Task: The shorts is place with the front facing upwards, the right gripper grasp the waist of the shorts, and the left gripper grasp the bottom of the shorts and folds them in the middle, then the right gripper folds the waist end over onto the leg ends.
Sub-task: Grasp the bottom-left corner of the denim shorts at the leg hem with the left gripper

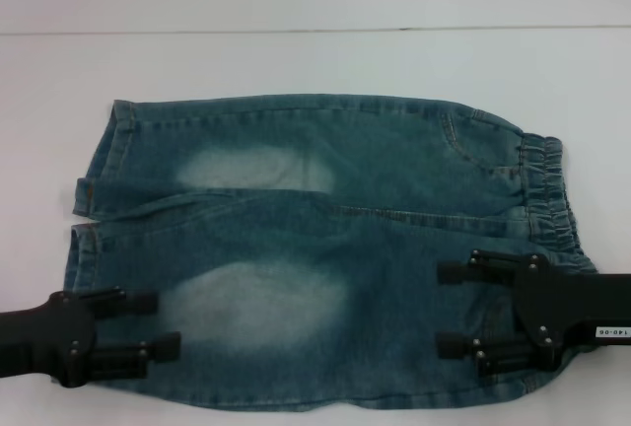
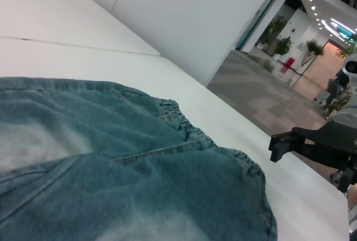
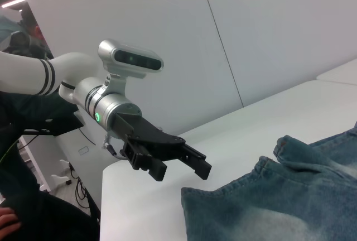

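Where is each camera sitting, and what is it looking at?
Head view: on the robot's head, looking down at the shorts spread on the white table; the left gripper and right gripper both show, open above the denim.
Left wrist view: on the left arm, looking across the shorts' waist toward the right gripper.
Right wrist view: on the right arm, looking over the leg ends at the left gripper.
All three share the shorts.

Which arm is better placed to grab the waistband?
Right. The right gripper, open, hovers over the waist of the shorts; the left gripper, also open, is over the leg ends, opposite side.
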Robot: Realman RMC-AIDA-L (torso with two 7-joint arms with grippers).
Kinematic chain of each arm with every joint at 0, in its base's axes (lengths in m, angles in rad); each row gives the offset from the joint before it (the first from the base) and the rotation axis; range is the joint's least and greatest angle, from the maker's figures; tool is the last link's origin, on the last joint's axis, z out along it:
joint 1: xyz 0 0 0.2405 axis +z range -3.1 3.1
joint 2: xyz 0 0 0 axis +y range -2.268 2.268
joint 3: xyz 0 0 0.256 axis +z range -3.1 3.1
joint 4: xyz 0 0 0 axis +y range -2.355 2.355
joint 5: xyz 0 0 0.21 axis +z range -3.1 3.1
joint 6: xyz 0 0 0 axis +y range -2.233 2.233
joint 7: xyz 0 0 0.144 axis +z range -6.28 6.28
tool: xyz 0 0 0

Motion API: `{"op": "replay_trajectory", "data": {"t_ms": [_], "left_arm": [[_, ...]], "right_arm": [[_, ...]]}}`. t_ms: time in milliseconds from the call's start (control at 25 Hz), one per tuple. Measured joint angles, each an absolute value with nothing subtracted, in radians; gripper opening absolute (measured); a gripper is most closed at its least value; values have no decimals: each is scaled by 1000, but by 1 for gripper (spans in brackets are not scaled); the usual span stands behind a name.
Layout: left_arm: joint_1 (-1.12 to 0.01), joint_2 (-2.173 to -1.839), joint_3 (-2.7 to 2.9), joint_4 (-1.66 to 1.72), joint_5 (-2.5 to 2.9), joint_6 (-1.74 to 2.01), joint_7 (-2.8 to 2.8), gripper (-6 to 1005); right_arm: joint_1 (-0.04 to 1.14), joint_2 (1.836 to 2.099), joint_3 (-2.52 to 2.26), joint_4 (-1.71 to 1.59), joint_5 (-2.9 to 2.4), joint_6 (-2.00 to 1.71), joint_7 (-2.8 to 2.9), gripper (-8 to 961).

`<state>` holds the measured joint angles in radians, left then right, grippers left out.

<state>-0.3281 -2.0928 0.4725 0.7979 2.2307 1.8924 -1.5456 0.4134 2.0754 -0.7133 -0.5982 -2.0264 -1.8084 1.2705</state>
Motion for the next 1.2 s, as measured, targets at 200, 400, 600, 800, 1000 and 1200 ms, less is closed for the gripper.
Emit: {"op": "replay_trajectory", "data": {"t_ms": [200, 400, 600, 800, 1000, 1200], "left_arm": [[-310, -2088, 457, 901, 2270, 1927, -1628, 858], [-282, -2088, 445, 1035, 2297, 1980, -1727, 859], [-262, -2088, 408, 1103, 2358, 1988, -1772, 859], [-252, -2084, 357, 1104, 2427, 1961, -1767, 859], [-251, -2082, 349, 1085, 2461, 1918, -1764, 859], [-253, -2090, 359, 1054, 2485, 1857, -1746, 857]], "right_arm": [[417, 2075, -709, -598, -2026, -1812, 1278, 945], [415, 2072, -701, -598, -2020, -1820, 1282, 945], [413, 2077, -699, -598, -2018, -1827, 1283, 944], [418, 2076, -698, -598, -2017, -1847, 1280, 944], [418, 2076, -694, -598, -2017, -1851, 1274, 944], [410, 2075, -688, -598, -2017, -1851, 1273, 944]]}}
